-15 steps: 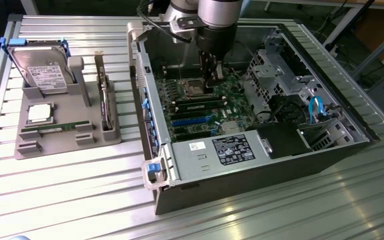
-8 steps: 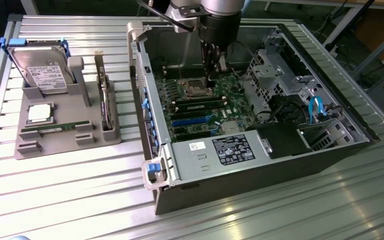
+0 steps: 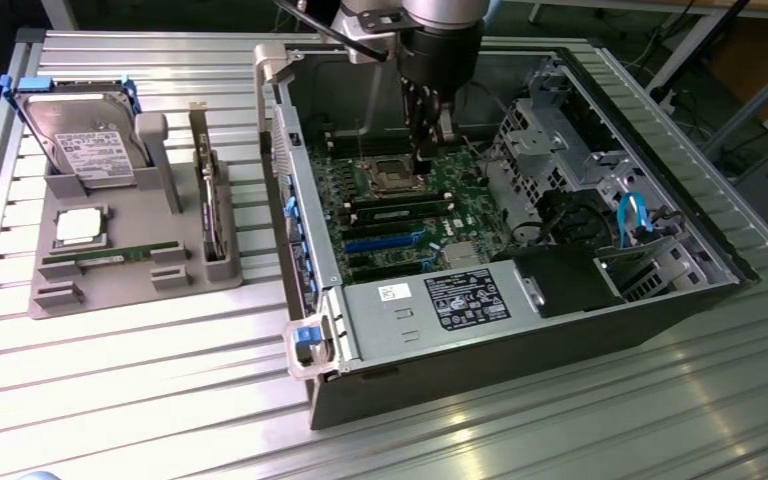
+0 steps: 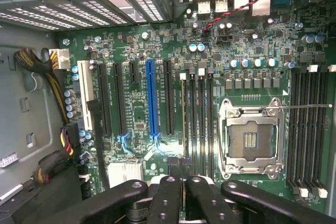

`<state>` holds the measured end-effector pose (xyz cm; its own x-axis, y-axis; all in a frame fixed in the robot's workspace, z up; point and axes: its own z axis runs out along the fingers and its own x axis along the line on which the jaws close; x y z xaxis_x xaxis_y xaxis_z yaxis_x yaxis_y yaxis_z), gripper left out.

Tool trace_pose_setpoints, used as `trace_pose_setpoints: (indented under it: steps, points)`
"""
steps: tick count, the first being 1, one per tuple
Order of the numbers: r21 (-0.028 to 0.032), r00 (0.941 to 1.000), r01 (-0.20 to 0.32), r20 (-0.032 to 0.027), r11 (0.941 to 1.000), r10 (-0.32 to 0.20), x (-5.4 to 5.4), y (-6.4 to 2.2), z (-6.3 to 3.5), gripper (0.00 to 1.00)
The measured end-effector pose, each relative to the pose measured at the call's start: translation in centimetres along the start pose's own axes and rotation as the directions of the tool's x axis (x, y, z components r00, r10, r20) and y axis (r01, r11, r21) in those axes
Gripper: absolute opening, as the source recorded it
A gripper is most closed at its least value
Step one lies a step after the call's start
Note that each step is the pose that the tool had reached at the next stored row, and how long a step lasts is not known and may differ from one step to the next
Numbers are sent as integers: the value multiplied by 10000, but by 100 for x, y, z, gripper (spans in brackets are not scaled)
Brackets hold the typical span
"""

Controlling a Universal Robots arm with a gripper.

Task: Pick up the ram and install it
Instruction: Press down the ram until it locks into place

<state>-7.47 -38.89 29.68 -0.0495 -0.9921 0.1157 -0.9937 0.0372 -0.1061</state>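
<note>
My gripper point(image 3: 427, 150) reaches down into the open computer case point(image 3: 531, 330), over the motherboard beside the empty processor socket point(image 3: 392, 178). In the wrist view its black fingers point(image 4: 168, 192) are pressed together, so the gripper point(image 4: 182, 179) is shut with nothing visible between them. Directly below them a ram point(image 4: 183, 119) stands edge-on in the memory slot nearest the blue card slot point(image 4: 151, 98). In the exterior view that ram point(image 3: 391, 207) is a long green strip on the board. Whether the fingertips touch it I cannot tell. Another green ram stick point(image 3: 111, 257) stands on edge in the grey holder point(image 3: 57, 295).
The holder at the exterior view's left also carries a silver hard drive point(image 3: 84, 145), a square processor chip point(image 3: 80, 226) and a card standing in a slot point(image 3: 208, 200). Drive cages point(image 3: 544, 140), cables point(image 3: 631, 220) and the power supply point(image 3: 458, 300) crowd the case around the board.
</note>
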Motion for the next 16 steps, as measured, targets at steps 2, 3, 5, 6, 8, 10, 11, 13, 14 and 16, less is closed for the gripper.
trace_pose_setpoints:
  steps: [2,3,5,6,8,10,11,13,14,16]
  points:
    - [0,10000,0,0,10000,0,1,-1,-6,11]
    - [0,10000,0,0,10000,0,1,-1,-8,11]
    - [-10,10000,-73,-6,10000,73,2,-1,-12,11]
    - [-27,9998,-215,-15,9998,214,2,-1,-11,11]
    - [-75,9980,-629,-32,9980,628,1,-1,-10,11]
    - [-151,9912,-1319,-84,9911,1318,1,-1,-9,11]
    - [-176,9878,-1555,-111,9877,1553,2,-1,-10,11]
    - [-221,9827,-1849,-119,9825,1846,1,-2,-10,11]
    - [-264,9768,-2140,-105,9765,2138,1,-1,-9,11]
    - [-339,9622,-2724,-112,9616,2722,1,-1,-10,11]
